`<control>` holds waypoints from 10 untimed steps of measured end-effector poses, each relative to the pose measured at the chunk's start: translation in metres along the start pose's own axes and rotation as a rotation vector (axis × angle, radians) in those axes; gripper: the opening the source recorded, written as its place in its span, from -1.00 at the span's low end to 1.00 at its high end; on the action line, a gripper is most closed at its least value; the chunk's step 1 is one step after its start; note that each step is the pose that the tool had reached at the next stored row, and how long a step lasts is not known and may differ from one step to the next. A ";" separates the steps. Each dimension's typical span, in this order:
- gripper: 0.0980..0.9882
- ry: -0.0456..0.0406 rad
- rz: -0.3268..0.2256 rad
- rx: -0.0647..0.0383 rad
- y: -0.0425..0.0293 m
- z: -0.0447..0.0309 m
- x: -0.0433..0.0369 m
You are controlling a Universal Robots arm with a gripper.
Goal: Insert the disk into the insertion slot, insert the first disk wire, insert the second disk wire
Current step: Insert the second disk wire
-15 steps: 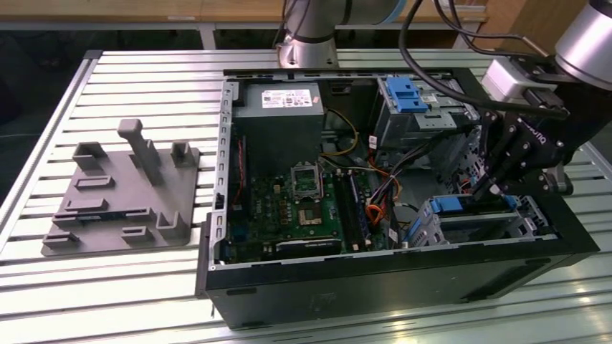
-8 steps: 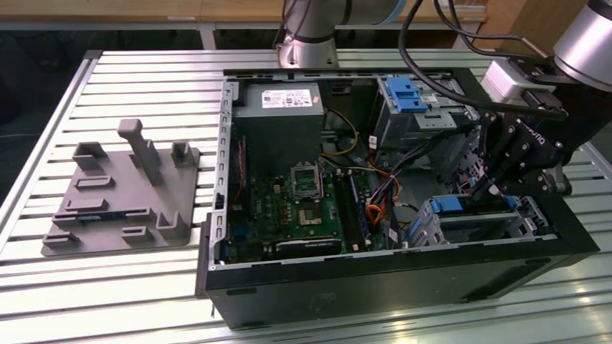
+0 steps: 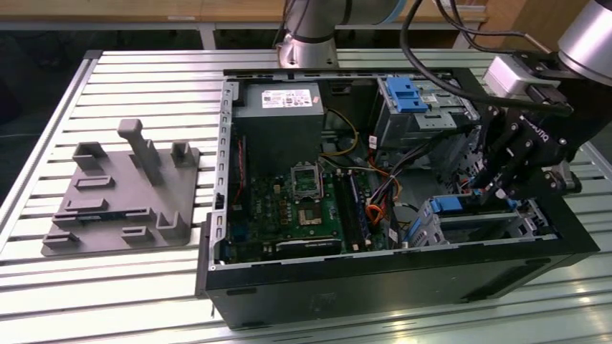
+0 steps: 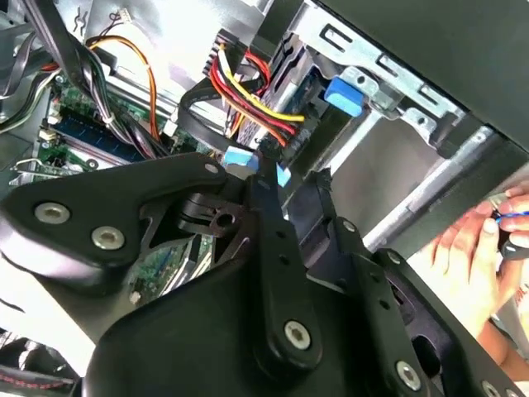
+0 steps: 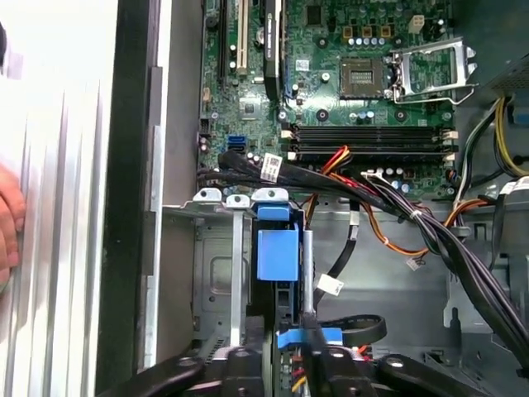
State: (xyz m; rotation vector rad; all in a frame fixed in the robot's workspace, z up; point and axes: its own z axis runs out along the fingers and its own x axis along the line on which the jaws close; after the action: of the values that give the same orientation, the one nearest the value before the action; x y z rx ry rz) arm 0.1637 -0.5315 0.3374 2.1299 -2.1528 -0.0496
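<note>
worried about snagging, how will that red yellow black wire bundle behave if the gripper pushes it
Probably floppy: the wire bundle sags in loose curves, so it should bend aside, not resist. It may spring back, seemingly anchored at both ends. Being close to the gripper, strands could catch on it.

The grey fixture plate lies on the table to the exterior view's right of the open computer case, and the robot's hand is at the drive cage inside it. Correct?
No. The exterior view shows the grey fixture plate on the table to the exterior view's left of the open computer case, not its right. The hand is indeed at the drive cage inside it.
</note>
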 end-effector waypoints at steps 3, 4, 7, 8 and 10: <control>-0.47 0.0000 0.000 0.000 0.0011 -0.0104 0.0003; -0.47 0.0001 0.000 0.000 0.0015 -0.0148 0.0005; -0.47 0.0000 0.000 0.000 0.0029 -0.0282 0.0012; -0.47 -0.0001 0.000 0.000 0.0034 -0.0329 0.0014; -0.47 0.0000 0.000 0.000 0.0043 -0.0418 0.0019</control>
State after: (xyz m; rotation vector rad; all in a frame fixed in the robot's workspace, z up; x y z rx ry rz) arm 0.1637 -0.5311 0.3795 2.1300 -2.1529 -0.0495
